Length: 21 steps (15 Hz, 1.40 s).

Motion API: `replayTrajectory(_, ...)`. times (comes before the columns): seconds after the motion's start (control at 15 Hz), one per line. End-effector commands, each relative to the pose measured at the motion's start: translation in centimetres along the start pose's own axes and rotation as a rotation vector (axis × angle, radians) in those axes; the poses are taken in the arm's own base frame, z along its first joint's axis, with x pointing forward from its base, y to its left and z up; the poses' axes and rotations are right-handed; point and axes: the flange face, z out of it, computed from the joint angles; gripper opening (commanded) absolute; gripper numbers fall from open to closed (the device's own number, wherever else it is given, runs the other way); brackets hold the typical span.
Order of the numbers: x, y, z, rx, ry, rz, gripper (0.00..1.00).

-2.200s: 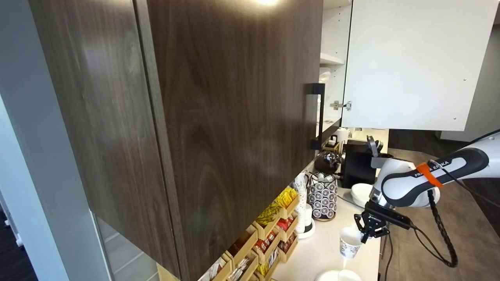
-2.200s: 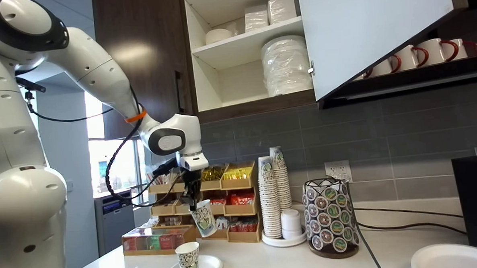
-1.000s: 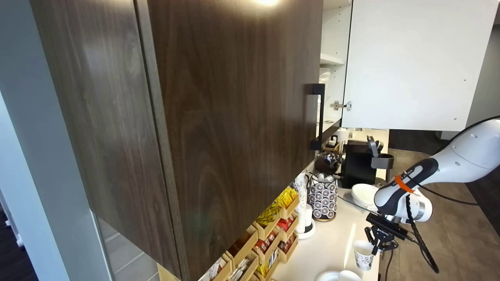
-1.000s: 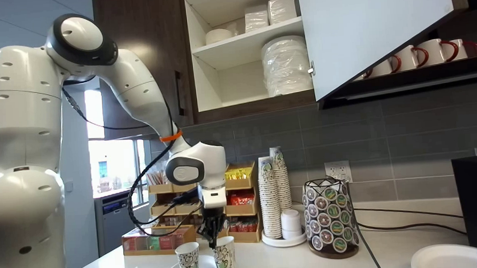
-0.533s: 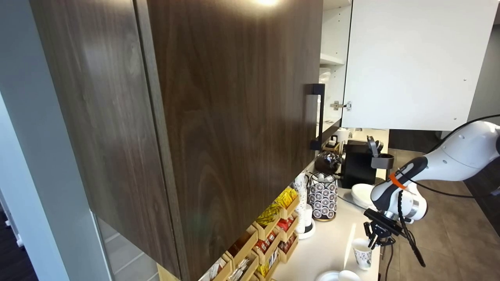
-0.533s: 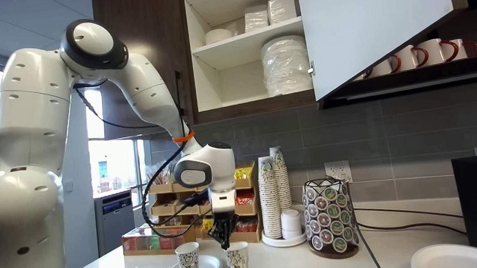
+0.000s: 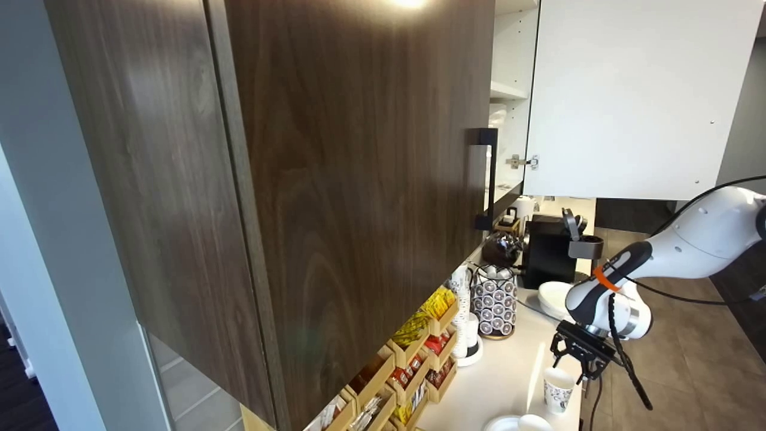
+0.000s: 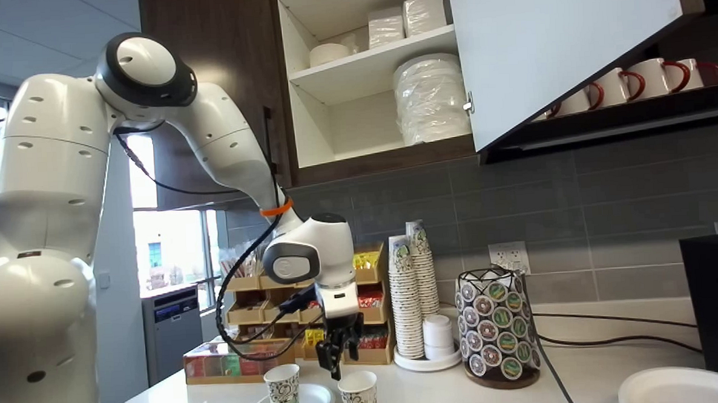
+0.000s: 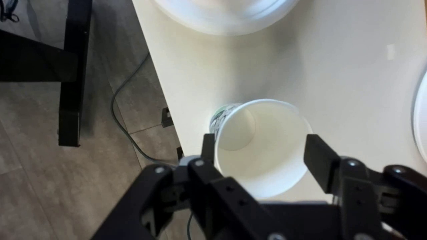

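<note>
The gripper [image 9: 260, 145] is held with its two fingers [image 9: 208, 148] spread wide, one to each side of the rim of a patterned paper cup [image 9: 267, 163]; whether the rim is touched cannot be told. The paper cup is set upright on the pale surface [image 7: 499, 380], close to the edge that borders the floor, its mouth turned up toward the gripper and its long axis vertical. The arm [image 8: 223, 138] is arched high, bent at the elbow and brought down, so that the gripper is pointed downward. Near the paper cup a plate [image 8: 319, 402] is placed, on which a second cup [image 8: 284, 392] is carried upright. Along the wall edge of the surface, cup stacks [image 8: 404, 302], a pod holder [image 8: 499, 328] and a snack rack [image 8: 376, 314] are lined up, the rack being partly hidden by the arm. In an exterior view the foot of the paper cup [image 8: 360, 401] is cut off by the lower border. In the wrist view a white round piece [image 9: 230, 26] is cut off at the top, its kind hard to make out.
</note>
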Motion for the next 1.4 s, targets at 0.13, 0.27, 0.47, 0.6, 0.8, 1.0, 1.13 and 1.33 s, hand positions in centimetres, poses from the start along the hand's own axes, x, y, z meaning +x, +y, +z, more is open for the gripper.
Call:
replayTrajectory(0.13, -4.3, 1.2, -0.8, 0.020, 0.088, -0.297, 1.00)
replayTrajectory(0.27, -6.4, 1.5, -1.2, 0.014, 0.086, -0.408, 1.00)
replayTrajectory(0.47, -6.7, 0.4, -0.7, 0.010, 0.073, -0.408, 1.00)
replayTrajectory(0.6, -7.4, 0.7, -1.3, 0.017, 0.075, -0.436, 1.00)
replayTrajectory(0.8, -6.5, 0.8, -1.3, 0.015, 0.058, -0.461, 1.00)
replayTrajectory(1.0, -5.4, 1.6, -0.6, 0.021, -0.009, -0.483, 1.00)
replayTrajectory(1.13, -4.7, 2.3, -0.2, 0.033, -0.052, -0.510, 1.00)
replayTrajectory(1.33, -4.6, 3.4, 1.0, 0.036, -0.112, -0.584, 1.00)
